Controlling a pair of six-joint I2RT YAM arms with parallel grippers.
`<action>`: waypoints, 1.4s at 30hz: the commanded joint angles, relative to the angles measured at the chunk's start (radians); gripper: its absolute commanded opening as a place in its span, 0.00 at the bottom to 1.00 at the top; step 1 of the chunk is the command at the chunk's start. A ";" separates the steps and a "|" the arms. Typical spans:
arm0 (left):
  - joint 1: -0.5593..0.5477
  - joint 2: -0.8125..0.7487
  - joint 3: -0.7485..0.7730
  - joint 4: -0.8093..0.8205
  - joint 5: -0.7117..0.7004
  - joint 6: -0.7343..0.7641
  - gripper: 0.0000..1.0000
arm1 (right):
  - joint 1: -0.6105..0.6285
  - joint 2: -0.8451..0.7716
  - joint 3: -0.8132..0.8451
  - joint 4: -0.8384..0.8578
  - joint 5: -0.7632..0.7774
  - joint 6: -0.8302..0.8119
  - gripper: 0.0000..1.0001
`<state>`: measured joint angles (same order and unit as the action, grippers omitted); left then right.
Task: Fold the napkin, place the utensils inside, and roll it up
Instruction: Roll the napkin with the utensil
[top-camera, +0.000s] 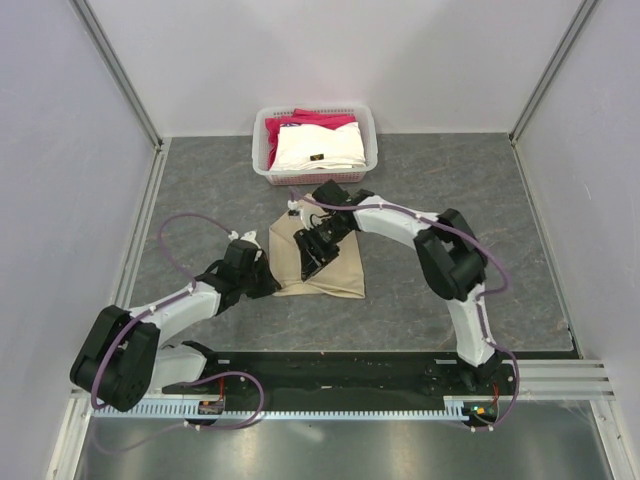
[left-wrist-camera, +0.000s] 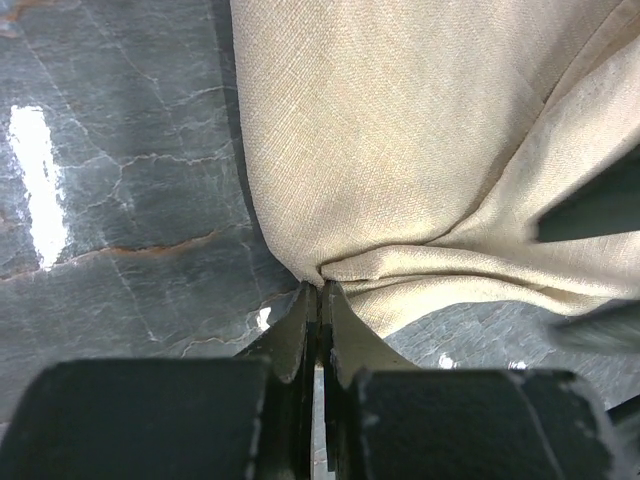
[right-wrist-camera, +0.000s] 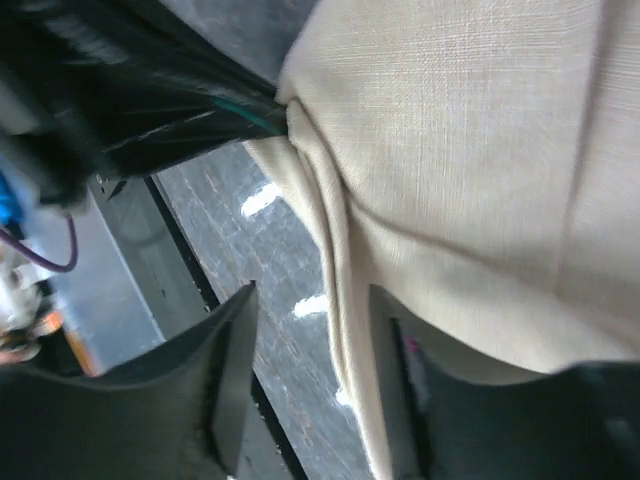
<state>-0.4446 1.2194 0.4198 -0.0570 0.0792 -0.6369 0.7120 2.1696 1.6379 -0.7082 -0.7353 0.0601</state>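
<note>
We see napkin lying mid-desk, white basket beyond it. Our left pincer clamps its near-left corner. Our right pincer hangs over cloth, jaws apart, gripping nothing.

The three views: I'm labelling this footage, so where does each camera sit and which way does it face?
Top external: above and behind the robot, looking down at the table, the napkin and the basket; the left arm and right arm show whole.
Left wrist: on the left arm, facing down at the napkin and table; the left gripper shows, shut on a napkin corner.
Right wrist: on the right arm, facing the napkin's edge; the right gripper shows, jaws apart.
Shared: all three see the napkin on the table.
</note>
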 joint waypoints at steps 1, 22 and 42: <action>0.001 0.014 0.039 -0.087 -0.016 -0.010 0.02 | -0.002 -0.258 -0.143 0.199 0.118 -0.109 0.61; 0.064 0.058 0.105 -0.168 0.086 0.022 0.02 | 0.270 -0.622 -0.750 0.645 0.729 -0.367 0.74; 0.122 0.062 0.123 -0.196 0.129 0.049 0.02 | 0.316 -0.544 -0.771 0.616 0.862 -0.327 0.72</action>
<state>-0.3347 1.2766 0.5117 -0.2371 0.1921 -0.6346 1.0245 1.5929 0.8623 -0.1059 0.0429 -0.2985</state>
